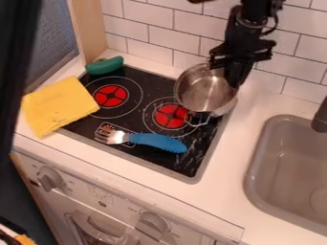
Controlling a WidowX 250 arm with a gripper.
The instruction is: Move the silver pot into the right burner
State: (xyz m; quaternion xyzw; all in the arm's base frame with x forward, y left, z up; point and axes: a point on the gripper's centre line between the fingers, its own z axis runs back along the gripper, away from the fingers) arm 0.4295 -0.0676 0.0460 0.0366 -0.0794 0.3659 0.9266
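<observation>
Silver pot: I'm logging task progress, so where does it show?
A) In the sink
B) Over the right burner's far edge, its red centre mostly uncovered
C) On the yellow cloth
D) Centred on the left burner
B: the silver pot overlaps the right burner's ring, with most red showing.

A toy kitchen set on a compact unit. A black, flat stovetop (139, 133) has two round burners with red centres, the left burner (111, 96) and the right burner (171, 116). To the right, a grey, rounded rectangular sink basin (254, 167) is set into a white countertop (220, 181). Behind runs a wall of white rectangular tiles (150, 20). Below the stovetop, the pale front panel of an oven (96, 194) carries round grey knobs (49, 179).
</observation>
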